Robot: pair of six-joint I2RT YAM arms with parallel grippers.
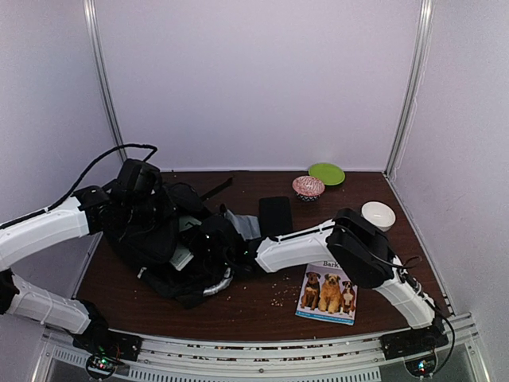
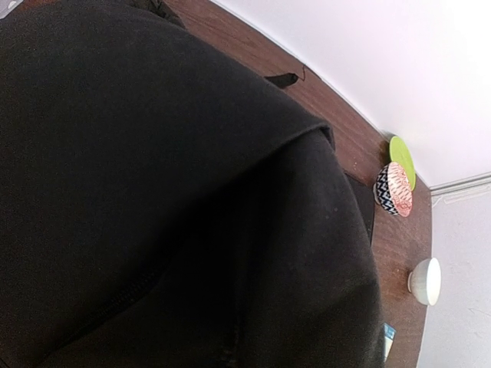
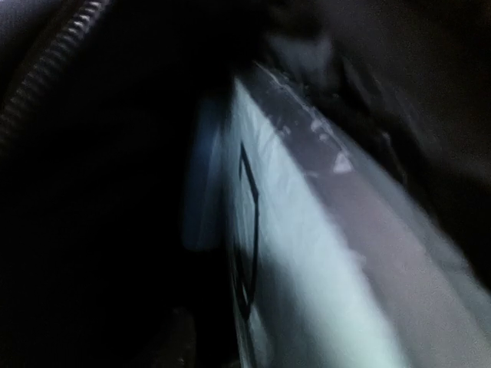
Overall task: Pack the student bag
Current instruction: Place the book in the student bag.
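Your left fingers (image 1: 141, 195) are closed, and from the top view they seem to pinch the black fabric of the student bag (image 1: 159, 239) at its far left end. Black cloth covers much of their wrist camera's view. Your right fingers (image 1: 219, 237) are buried in the bag's opening, so you cannot tell whether they are open or closed. Their camera shows only a dark, blurred interior with a zipper (image 3: 46, 69) and a pale flat thing (image 3: 307, 268).

The left arm comes in from the left edge, its forearm angled up and its wrist bent down over the bag. The right arm rises to a bent elbow, then reaches low and leftward across the counter (image 1: 262, 306). The bag lies slumped on the counter's left half, beside a flat black case (image 1: 275, 215).
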